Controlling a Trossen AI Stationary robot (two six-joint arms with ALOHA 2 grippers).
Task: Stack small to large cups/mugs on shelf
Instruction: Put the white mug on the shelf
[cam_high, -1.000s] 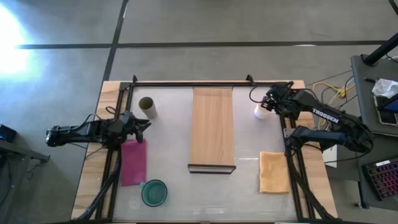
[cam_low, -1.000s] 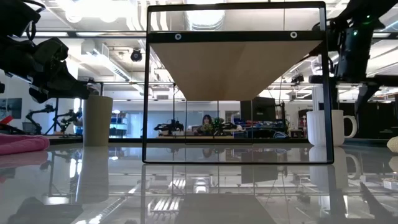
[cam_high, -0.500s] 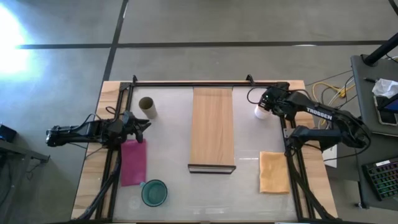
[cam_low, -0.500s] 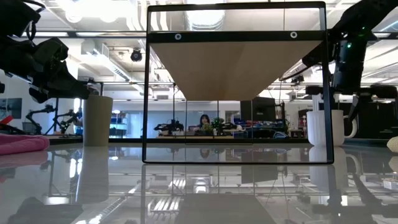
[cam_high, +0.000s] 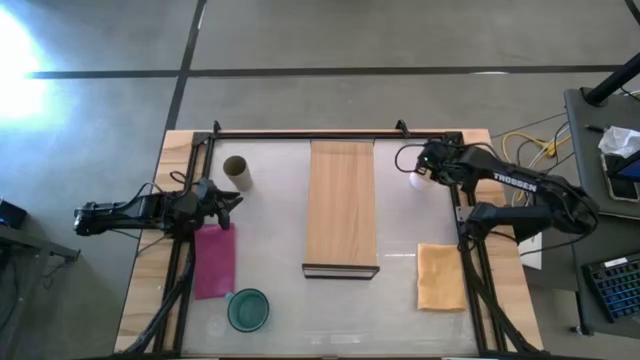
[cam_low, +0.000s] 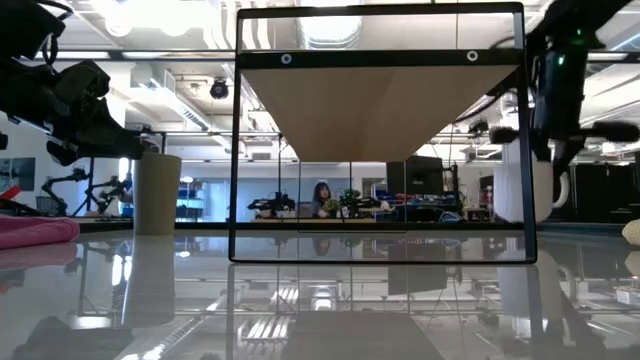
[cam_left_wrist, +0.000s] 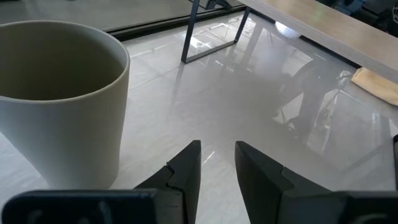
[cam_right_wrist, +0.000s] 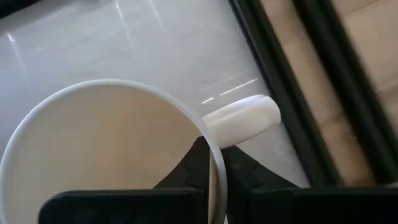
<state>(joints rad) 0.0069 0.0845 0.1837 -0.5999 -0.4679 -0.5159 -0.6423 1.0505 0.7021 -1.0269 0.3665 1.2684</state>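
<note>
The small white mug (cam_right_wrist: 106, 162) is at the table's far right, mostly hidden under my right gripper (cam_high: 421, 174), which is shut on it. The light-wood shelf (cam_high: 341, 205) stands in the middle, raised on a dark frame (cam_low: 236, 150). The olive-brown cup (cam_high: 236, 172) stands upright on its base at the far left. My left gripper (cam_left_wrist: 217, 165) hovers beside it, slightly open, with nothing between its fingers. The teal mug (cam_high: 248, 309) sits on its base near the front left. My right gripper holds the white mug's rim (cam_right_wrist: 215, 149) right beside the handle (cam_right_wrist: 242, 118), with one finger inside the mug and one outside. The fingers come from above, pointing down. In the low view the mug (cam_low: 520, 190) hangs upright, its base a little above the table.
A pink cloth (cam_high: 214, 260) lies at the left between the olive cup and the teal mug. An orange-yellow cloth (cam_high: 441, 276) lies at the front right. Dark rails (cam_high: 330, 134) frame the table. Bare tabletop (cam_high: 400, 230) lies between shelf and right rail.
My right gripper has come down over the white mug, moved slightly toward the table's left, and shut on its rim. The mug now stands a little higher than before, just off the table. The left arm has kept still.
</note>
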